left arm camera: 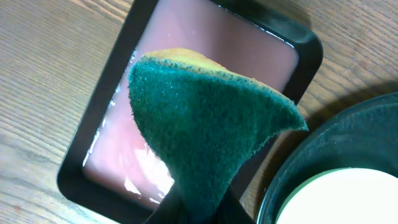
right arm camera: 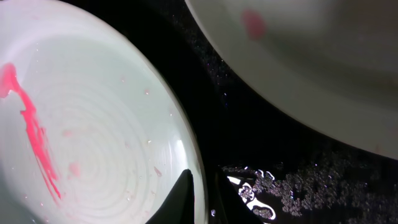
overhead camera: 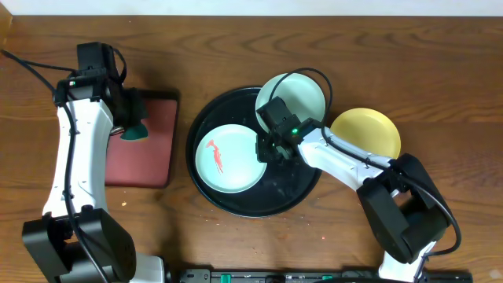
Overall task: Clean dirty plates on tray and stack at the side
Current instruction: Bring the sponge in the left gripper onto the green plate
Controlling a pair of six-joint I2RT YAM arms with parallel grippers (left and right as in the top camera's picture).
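The right gripper (right arm camera: 205, 198) sits on the large round glossy black tray (overhead camera: 236, 206), fingers nearly together astride the right rim of the red-smeared mint-blue round plate (overhead camera: 228, 157); a true pinch I cannot confirm. Farther off, the left gripper (overhead camera: 132, 124) clamps a green scouring sponge (left arm camera: 205, 124) above the dark-red rectangular tray (overhead camera: 149, 161), the plate lying to its right.

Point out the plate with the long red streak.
The mint-blue plate on the tray's left side. The other mint plate has only a faint pink spot; the yellow plate shows none.
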